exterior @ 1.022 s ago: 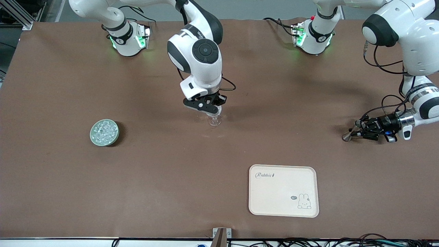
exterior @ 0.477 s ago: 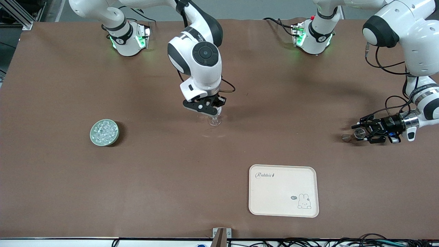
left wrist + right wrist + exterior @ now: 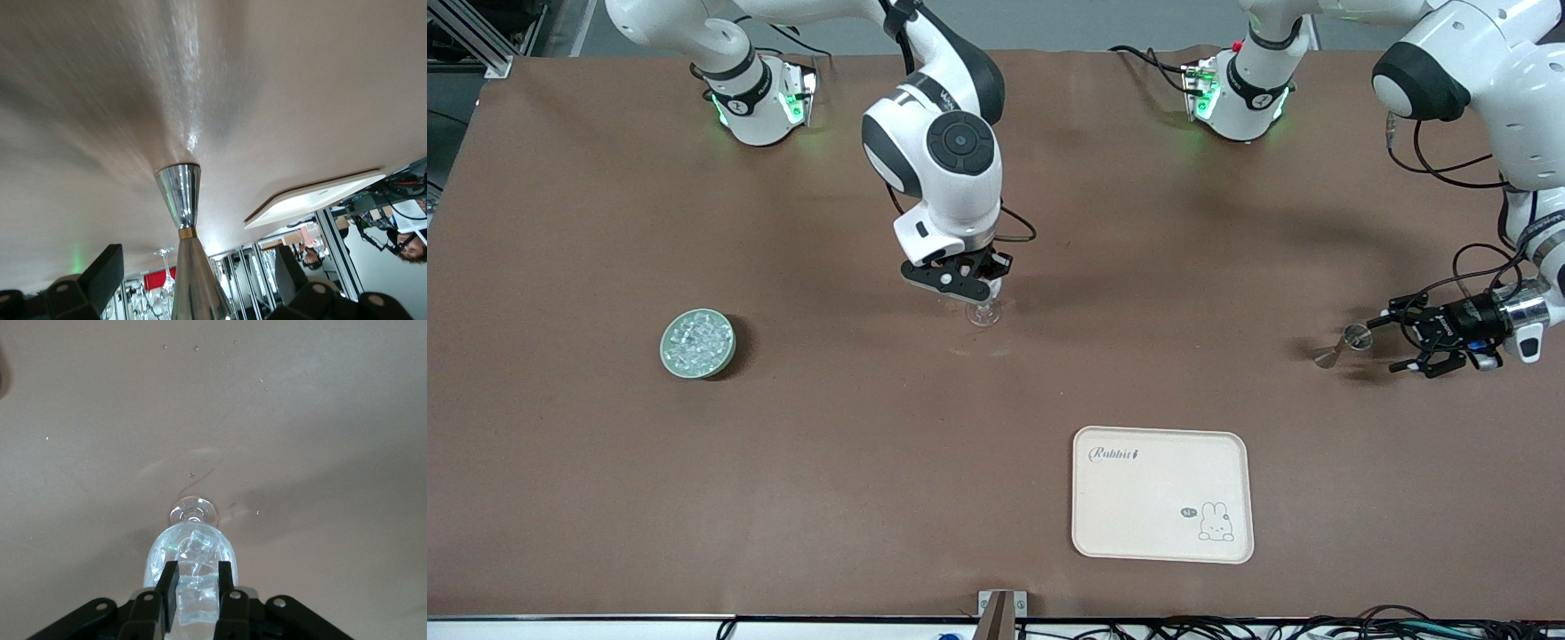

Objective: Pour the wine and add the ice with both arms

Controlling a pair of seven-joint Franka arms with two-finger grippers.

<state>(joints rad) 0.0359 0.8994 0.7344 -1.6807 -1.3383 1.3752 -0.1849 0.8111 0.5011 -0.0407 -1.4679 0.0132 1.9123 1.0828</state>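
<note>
The right gripper (image 3: pixel 194 583) stands over the middle of the table, its fingers clamped on the rim end of the upright glass (image 3: pixel 983 311); some ice (image 3: pixel 193 550) already sits in the bowl, the rest in the round dish (image 3: pixel 698 344) toward the right arm's end. The tray (image 3: pixel 1162 494) lies nearer the front camera than the glass and toward the left arm's end, so a carry there would likely fall to the left arm. The left gripper (image 3: pixel 1398 340) draws back with fingers apart, just beside a small metal tool (image 3: pixel 1343 345) on the table.
</note>
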